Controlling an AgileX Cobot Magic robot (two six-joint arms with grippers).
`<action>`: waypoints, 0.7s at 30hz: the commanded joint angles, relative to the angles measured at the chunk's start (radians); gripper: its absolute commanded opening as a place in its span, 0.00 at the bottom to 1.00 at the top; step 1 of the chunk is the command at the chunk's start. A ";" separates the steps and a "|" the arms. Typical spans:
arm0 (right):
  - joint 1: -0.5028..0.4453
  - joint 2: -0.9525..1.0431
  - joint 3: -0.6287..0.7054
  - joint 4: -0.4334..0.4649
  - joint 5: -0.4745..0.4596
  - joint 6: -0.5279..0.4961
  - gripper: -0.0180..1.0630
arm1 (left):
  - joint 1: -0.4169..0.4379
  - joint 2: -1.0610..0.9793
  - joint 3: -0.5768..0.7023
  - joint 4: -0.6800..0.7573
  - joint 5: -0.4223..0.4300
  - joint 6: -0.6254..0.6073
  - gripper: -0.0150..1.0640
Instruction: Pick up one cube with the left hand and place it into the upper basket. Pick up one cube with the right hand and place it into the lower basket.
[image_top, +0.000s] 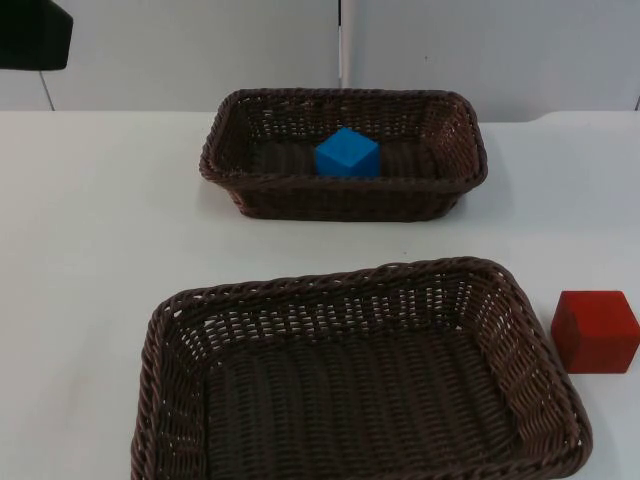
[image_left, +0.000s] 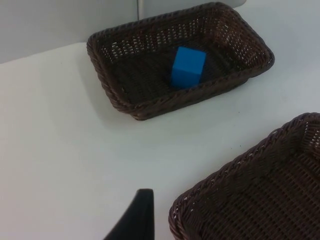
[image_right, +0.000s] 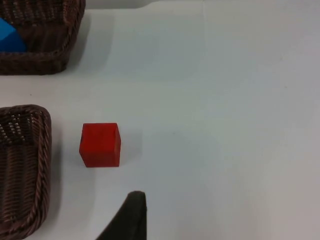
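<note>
In the top view, 2 dark brown wicker baskets are seen on the white bench (image_top: 90, 220). The upper basket (image_top: 450, 130) lies near the grey partition wall (image_top: 500, 50), and a blue cube (image_top: 347, 154) sits inside it, about mid-floor. The lower basket (image_top: 165, 340) lies closer to the camera, with nothing seen in it. A red cube (image_top: 596, 330) rests on the bench just beside the lower basket's right rim, apart from it. A black part of the left arm (image_top: 33, 34) is seen at the upper left corner.

In the left wrist view, the upper basket (image_left: 107, 90) is seen with the blue cube (image_left: 188, 66) standing on its floor, close to the near wall. A corner of the lower basket (image_left: 235, 170) is also seen. 1 black fingertip of the left claw (image_left: 135, 217) is held above bare bench, well apart from both baskets; whether this claw is released or clenched cannot be told.

In the right wrist view, the red cube (image_right: 100, 144) is seen on the bench, between the lower basket's rim (image_right: 42, 165) and open bench. A corner of the upper basket (image_right: 50, 55) with a bit of the blue cube (image_right: 10, 40) is visible. 1 fingertip of the right claw (image_right: 127, 217) is held near the red cube, not touching it; its state cannot be told.
</note>
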 joint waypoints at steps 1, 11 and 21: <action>-0.003 0.114 -0.045 0.000 -0.018 -0.015 0.99 | -0.005 -0.007 0.004 -0.015 0.007 -0.007 0.93; -0.003 0.440 -0.131 0.000 -0.053 -0.016 0.99 | -0.005 -0.007 0.004 -0.010 0.014 -0.007 0.93; -0.003 0.668 -0.151 0.006 -0.084 -0.046 0.99 | -0.005 -0.007 0.004 -0.008 0.014 -0.007 0.93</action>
